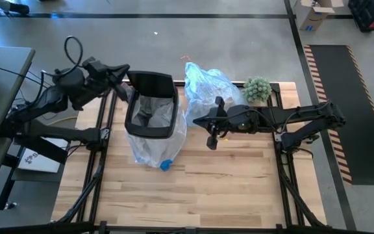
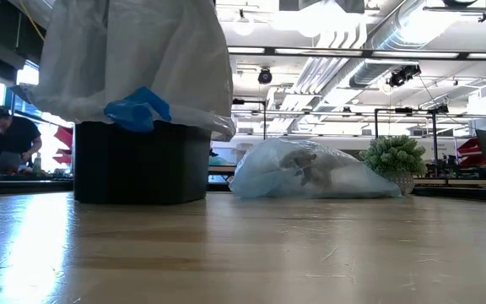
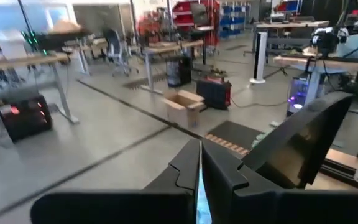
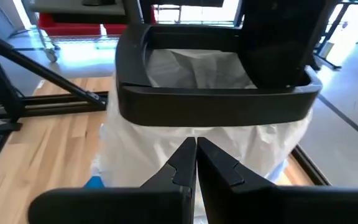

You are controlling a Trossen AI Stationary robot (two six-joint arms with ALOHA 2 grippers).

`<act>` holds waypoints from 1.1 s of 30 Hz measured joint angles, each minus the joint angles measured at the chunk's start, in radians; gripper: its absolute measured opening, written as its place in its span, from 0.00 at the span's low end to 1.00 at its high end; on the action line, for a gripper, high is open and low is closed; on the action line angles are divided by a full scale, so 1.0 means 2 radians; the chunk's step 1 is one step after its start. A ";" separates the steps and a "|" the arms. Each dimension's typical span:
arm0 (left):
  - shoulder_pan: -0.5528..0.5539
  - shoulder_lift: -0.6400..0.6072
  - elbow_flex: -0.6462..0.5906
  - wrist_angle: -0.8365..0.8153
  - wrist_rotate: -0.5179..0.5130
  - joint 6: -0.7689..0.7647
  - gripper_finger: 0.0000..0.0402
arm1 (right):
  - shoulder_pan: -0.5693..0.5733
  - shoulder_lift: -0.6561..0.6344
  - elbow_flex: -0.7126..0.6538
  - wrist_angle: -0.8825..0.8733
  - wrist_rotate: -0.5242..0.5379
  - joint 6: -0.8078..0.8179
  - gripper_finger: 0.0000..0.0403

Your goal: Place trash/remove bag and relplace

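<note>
Jaws, both grippers: pressed together, nothing held between them.
Right gripper (image 1: 212, 141): hangs over the bench beside the bin, fingers (image 4: 185, 163) pointing at the bin's side, not touching it.
Left gripper (image 1: 119, 86): raised at the bin's far-left edge, by the upturned lid; fingers (image 3: 191, 168) closed, contact with the lid cannot be told.
Bag (image 2: 310, 170): light-blue, crinkled, filled and lying on the bench at its far edge, beside the bin; dark shapes show through its skin, too dim to identify.
Bin (image 1: 150, 105): black, upright near the middle-left of the bench, lid (image 4: 278, 37) tipped up, lined with a whiter translucent liner (image 2: 142, 51) that drapes over the rim and down the sides; blue bits (image 2: 137, 108) on the liner.
Plant (image 1: 257, 88): small, green, just beside the bag at the far right.
Bench (image 1: 226, 188): light wood, black frame.
Person (image 2: 5, 139): in the room beyond, dark top.
</note>
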 joint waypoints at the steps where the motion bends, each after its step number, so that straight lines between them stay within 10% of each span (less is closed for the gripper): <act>1: 0.009 0.001 0.000 -0.003 0.018 -0.009 0.00 | 0.000 0.000 0.000 0.000 0.000 0.000 0.00; 13: 0.067 0.016 0.000 -0.084 0.375 -0.054 0.00 | 0.001 0.000 0.000 0.026 -0.050 -0.019 0.00; 21: 0.049 0.053 -0.028 -0.167 0.370 -0.100 0.00 | -0.006 -0.001 0.000 0.145 -0.110 0.005 0.00; 33: -0.012 0.055 -0.048 -0.143 0.321 -0.155 0.00 | -0.063 0.038 0.026 0.074 -0.186 0.049 0.00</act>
